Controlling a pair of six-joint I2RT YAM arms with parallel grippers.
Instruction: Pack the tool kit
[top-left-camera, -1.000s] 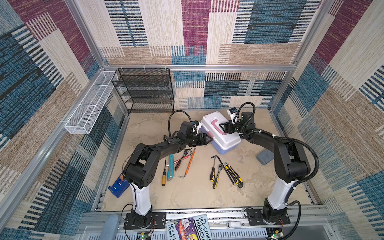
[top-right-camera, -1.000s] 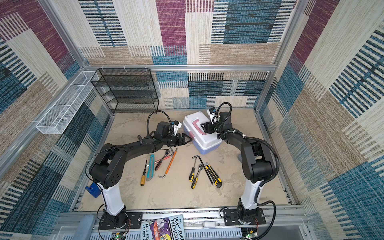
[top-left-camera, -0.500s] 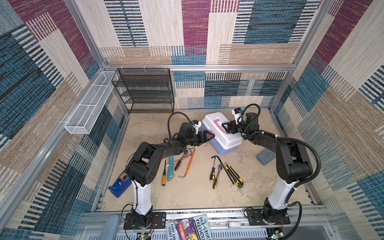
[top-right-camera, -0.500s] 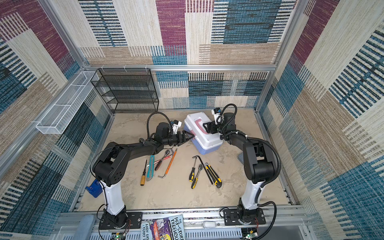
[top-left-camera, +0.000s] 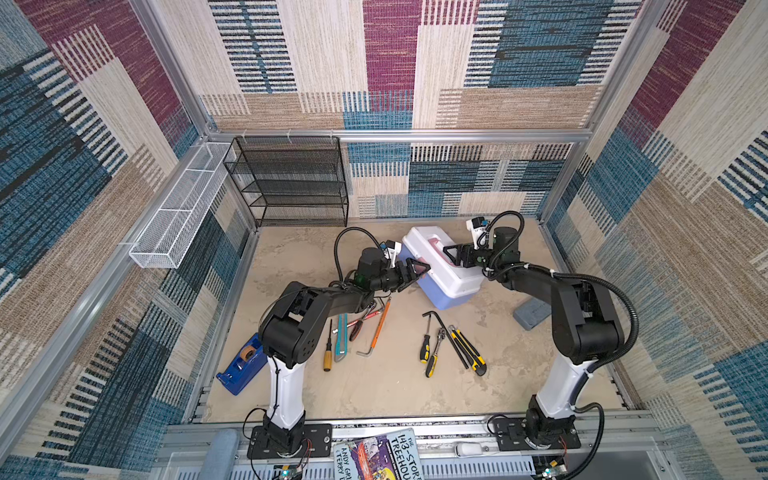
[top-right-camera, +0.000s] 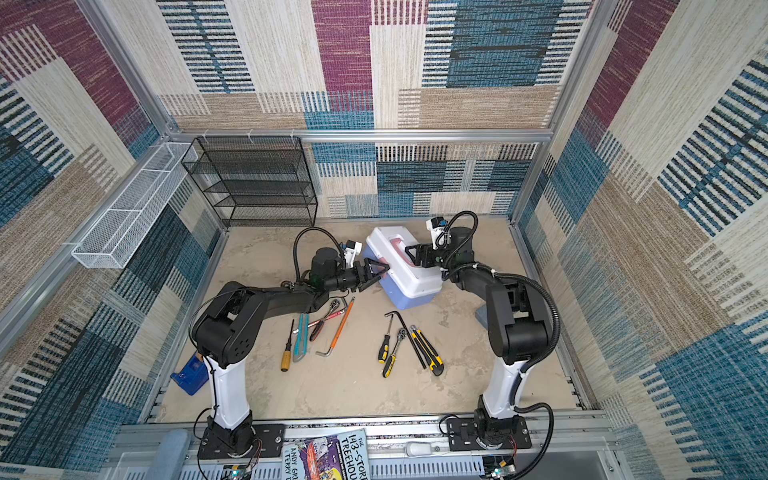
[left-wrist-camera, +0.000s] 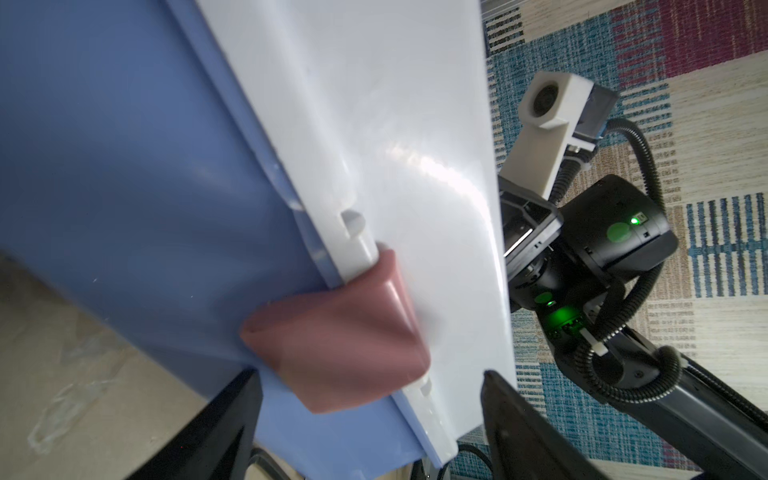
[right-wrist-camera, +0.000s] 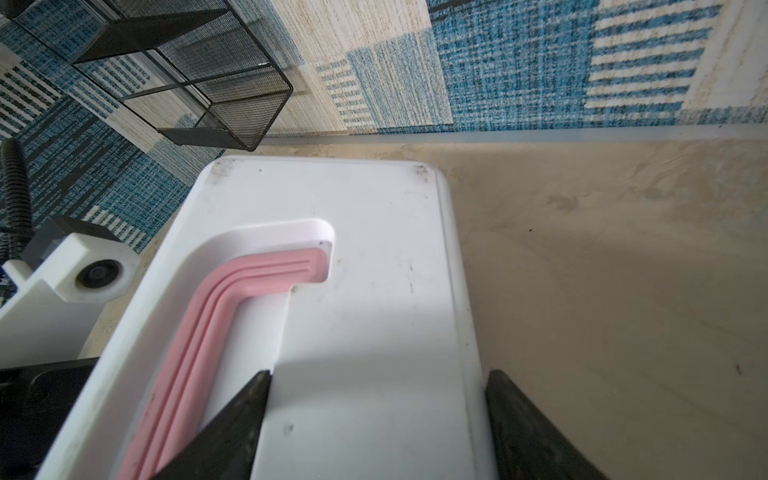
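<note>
At toolbox latch (left-wrist-camera: 340, 345), left hand (top-left-camera: 422, 268) spread wider, right hand (right-wrist-camera: 377, 374) still clamping lid (right-wrist-camera: 374, 232)

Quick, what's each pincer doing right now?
Left pincer: open, fingers either side of the pink latch, not gripping it.
Right pincer: closed on the toolbox lid, beside the pink handle.

Black mesh shelf rack (top-left-camera: 291, 183) at back wall, white mesh basket (top-left-camera: 178, 216) beside it. Blue tape dispenser (top-left-camera: 241, 368) front-left. 1 book (top-left-camera: 380, 455) at front edge.
</note>
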